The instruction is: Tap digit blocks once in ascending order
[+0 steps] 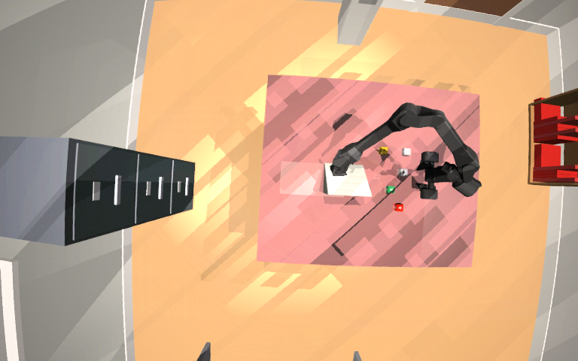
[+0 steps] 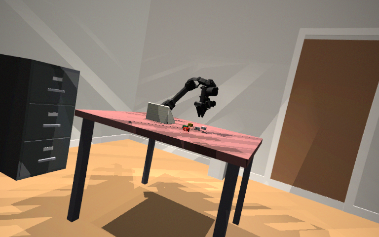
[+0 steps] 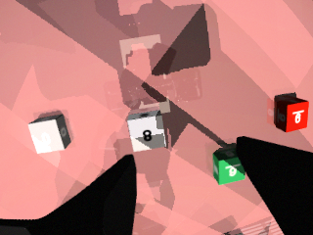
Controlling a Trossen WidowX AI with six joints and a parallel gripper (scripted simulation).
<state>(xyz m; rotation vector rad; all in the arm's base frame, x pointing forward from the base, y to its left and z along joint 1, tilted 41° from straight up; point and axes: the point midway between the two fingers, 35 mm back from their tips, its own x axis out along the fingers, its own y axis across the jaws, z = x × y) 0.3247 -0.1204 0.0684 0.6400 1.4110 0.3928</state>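
Note:
Several small blocks lie on the pink table [image 1: 298,234] [image 2: 223,142]. They are a yellow block [image 1: 383,150] [image 2: 190,124], a white block [image 1: 406,151] [image 2: 204,127] [image 3: 47,133], a grey-white block marked 8 [image 1: 403,172] [image 2: 197,128] [image 3: 147,132], a green block [image 1: 390,189] [image 2: 184,126] [image 3: 230,166] and a red block [image 1: 399,207] [image 2: 186,129] [image 3: 291,113]. My gripper [image 1: 418,175] [image 2: 201,115] [image 3: 187,153] is open and empty. It hangs well above the table, roughly over the 8 block and the green block, touching neither.
A grey wedge-shaped stand [image 1: 347,180] [image 2: 159,113] sits at the arm's base on the table. A dark filing cabinet [image 1: 106,187] [image 2: 36,114] stands left of the table. A shelf with red items [image 1: 554,140] is at the right, and a brown door [image 2: 329,117] is beyond.

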